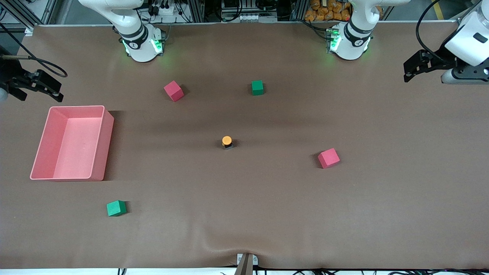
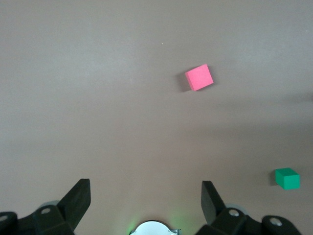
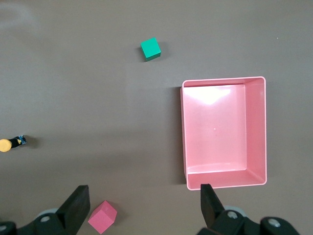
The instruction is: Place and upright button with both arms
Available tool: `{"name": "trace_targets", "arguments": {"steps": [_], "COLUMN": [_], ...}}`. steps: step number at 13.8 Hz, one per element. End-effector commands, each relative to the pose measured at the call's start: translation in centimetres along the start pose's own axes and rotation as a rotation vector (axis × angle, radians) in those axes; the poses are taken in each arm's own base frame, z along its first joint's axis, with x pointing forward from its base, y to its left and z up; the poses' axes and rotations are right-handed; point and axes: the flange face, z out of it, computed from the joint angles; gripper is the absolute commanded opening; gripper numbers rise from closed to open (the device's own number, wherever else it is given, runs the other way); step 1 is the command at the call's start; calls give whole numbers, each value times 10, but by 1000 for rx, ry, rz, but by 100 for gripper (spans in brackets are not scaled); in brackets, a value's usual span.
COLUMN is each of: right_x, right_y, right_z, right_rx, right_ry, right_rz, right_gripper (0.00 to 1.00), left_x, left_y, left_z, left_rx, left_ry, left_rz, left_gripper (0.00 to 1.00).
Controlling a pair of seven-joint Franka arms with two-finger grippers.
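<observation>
The button [image 1: 227, 142] stands in the middle of the table with its round orange cap on top of its black body. It also shows at the edge of the right wrist view [image 3: 10, 144]. My left gripper [image 1: 406, 72] is open and empty, up in the air over the left arm's end of the table. Its fingers [image 2: 78, 198] frame bare table. My right gripper [image 1: 59, 93] is open and empty, up over the right arm's end, above the pink bin's [image 1: 103, 145] corner nearest the bases. Neither gripper is near the button.
Two red cubes [image 1: 174, 90] [image 1: 328, 157] and two green cubes [image 1: 257, 87] [image 1: 116, 208] lie scattered around the button. The open pink bin [image 3: 183, 132] holds nothing. The left wrist view shows a red cube [image 2: 199, 77] and a green cube [image 2: 287, 178].
</observation>
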Motion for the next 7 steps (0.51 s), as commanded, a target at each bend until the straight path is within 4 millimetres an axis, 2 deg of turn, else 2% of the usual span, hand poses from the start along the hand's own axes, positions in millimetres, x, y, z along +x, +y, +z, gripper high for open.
{"name": "trace_targets", "arguments": {"steps": [1,7], "right_x": [2,1], "right_y": [3,2], "right_z": [-4,-4], "right_rx": [14,14], "right_ry": [0,0], "right_rz": [5,4], "right_gripper": [100,100], "left_x": [-14,-17], "left_y": [-13,-11], "left_z": [-8,-11], "left_rx": [-50,-43], "left_ry": [4,-3], "left_rz": [-2,-6], "left_gripper": [100,100]}}
